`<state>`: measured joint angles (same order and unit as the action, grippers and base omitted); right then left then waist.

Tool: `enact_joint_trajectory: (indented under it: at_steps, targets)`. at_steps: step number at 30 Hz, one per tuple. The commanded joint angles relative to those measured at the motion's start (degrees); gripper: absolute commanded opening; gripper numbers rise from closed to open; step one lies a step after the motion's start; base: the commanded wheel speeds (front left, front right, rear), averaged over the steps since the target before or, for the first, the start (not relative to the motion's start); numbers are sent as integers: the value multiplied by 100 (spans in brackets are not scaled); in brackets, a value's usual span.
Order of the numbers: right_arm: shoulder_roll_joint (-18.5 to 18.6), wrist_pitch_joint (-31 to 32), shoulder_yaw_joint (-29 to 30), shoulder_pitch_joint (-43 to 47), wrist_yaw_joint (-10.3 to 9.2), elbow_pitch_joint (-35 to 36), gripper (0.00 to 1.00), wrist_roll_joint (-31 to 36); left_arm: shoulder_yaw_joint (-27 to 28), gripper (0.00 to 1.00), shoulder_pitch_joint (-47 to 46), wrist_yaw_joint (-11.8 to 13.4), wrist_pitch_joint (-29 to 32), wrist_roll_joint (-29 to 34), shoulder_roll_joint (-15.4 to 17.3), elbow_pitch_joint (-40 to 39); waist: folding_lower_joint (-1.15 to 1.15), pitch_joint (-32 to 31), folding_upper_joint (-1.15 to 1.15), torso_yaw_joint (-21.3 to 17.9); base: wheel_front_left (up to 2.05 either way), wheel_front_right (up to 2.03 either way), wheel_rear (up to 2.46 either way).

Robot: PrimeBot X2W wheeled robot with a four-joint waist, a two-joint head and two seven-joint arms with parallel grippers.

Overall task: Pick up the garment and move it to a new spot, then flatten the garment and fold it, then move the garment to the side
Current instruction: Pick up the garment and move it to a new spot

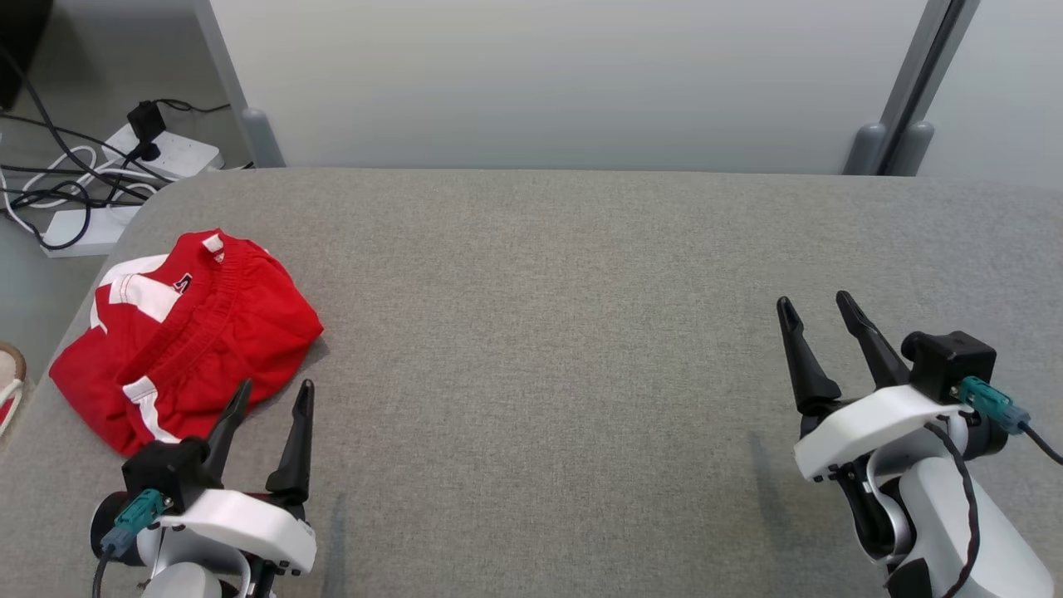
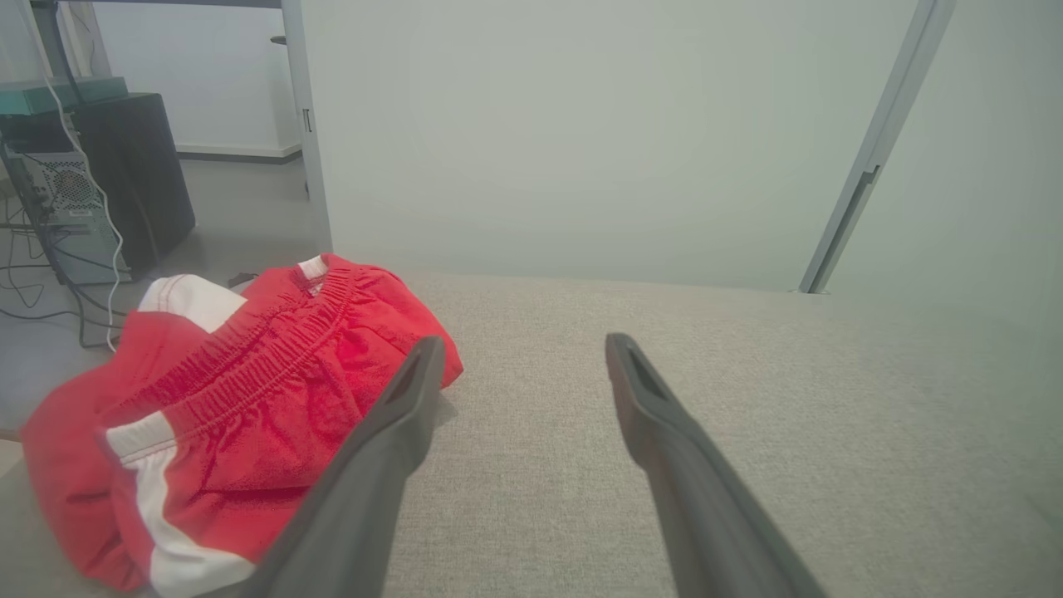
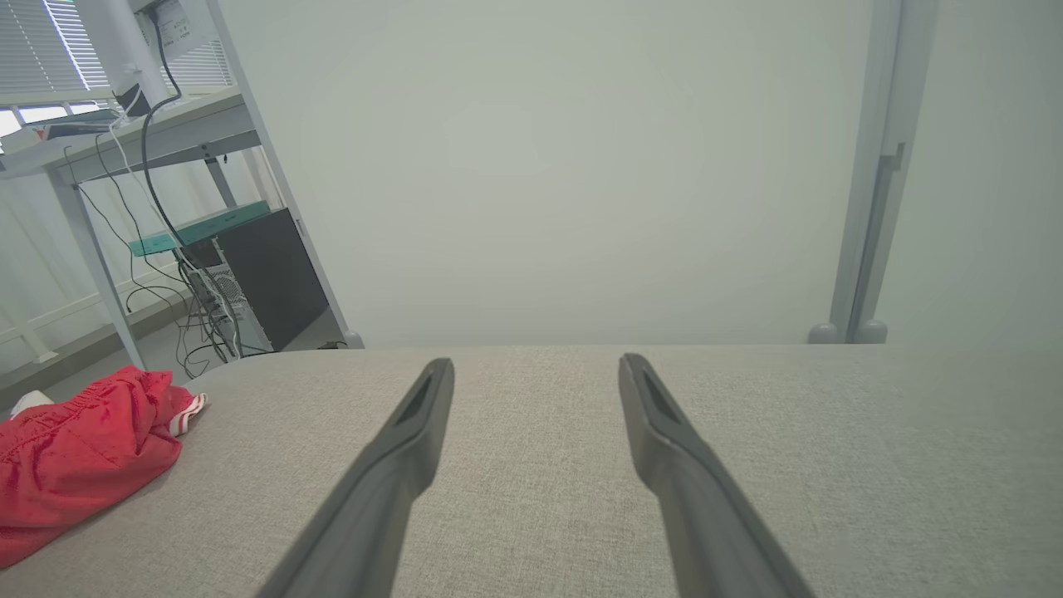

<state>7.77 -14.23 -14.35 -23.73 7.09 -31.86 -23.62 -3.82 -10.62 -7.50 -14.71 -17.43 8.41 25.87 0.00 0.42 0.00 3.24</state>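
The garment (image 1: 187, 332) is a pair of red shorts with white stripes and an elastic waistband, lying crumpled near the left edge of the grey table (image 1: 548, 299). My left gripper (image 1: 274, 397) stands open just in front of the garment's near right edge, nothing between its fingers. The left wrist view has the garment (image 2: 241, 399) to the left of that open gripper (image 2: 519, 349), one finger (image 2: 390, 432) overlapping the cloth's edge. Far to the right, my right gripper (image 1: 814, 307) is open and empty over bare table. In the right wrist view the garment (image 3: 79, 453) lies far left of the open gripper (image 3: 536, 365).
A pale wall (image 1: 565, 83) runs behind the table's far edge. On the floor at the back left lie power strips and tangled cables (image 1: 91, 183). A shoe (image 1: 10, 382) shows at the left edge. A computer tower (image 3: 249, 282) stands under a desk.
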Motion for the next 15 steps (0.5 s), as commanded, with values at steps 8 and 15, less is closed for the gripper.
enact_joint_trajectory:
  at_steps: [8, 15]
  targets:
    - [-36, -77, 54, 353, 40, 467, 100, 157, 725, 100, 385, 1, -29, 233, -42, -544, 0, -187, 0, -238, 0, 0, 0]
    - [-16, -77, 88, 537, 40, 557, 100, 190, 875, 100, 561, 1, -29, 346, -166, -627, 0, -206, 0, -236, 0, 0, 0]
